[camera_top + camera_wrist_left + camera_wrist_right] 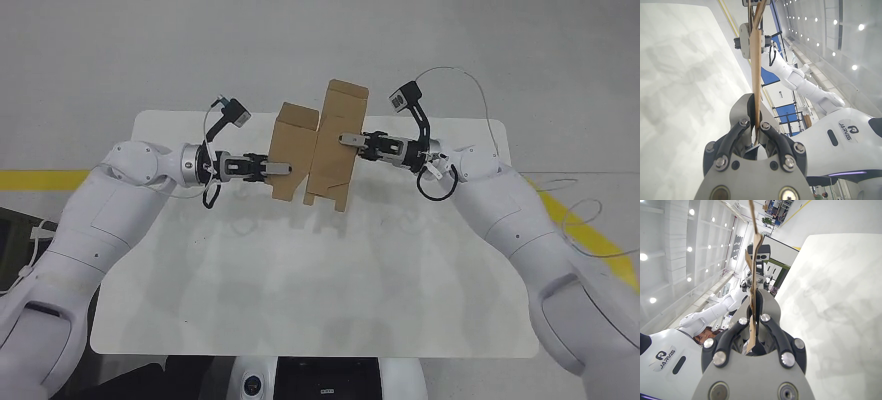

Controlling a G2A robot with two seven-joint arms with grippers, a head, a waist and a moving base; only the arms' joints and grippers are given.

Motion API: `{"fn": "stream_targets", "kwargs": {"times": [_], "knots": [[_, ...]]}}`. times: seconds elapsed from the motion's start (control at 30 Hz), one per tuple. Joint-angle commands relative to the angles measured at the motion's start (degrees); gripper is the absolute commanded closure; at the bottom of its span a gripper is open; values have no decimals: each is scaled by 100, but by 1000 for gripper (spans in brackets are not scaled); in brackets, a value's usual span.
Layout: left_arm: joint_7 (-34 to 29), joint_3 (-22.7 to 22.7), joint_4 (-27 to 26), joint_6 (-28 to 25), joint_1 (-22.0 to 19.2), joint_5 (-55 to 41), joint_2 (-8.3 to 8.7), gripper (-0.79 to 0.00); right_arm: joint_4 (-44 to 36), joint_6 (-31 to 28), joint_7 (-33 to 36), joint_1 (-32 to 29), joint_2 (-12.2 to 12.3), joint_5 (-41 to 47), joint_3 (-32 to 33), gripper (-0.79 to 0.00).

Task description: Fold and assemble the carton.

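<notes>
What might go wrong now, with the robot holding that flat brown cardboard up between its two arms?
1. The flat brown cardboard carton hangs above the white table, held only by the pinch of the left gripper and the right gripper; a thin sheet like that might slip out.
2. With both grippers shut on it, any uneven pull or twist could crease or tear it where no fold belongs.
</notes>
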Motion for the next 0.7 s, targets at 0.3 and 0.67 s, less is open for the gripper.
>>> {"fn": "stream_targets", "kwargs": {"times": [0.3,0.67], "knots": [[-302,-120,123,303,-114,458,57,0,-136,-527,-526,-24,300,-1013,537,-785],[-566,-294,-246,566,92,669,300,0,-220,-389,-700,-81,323,-1151,604,-785]]}}
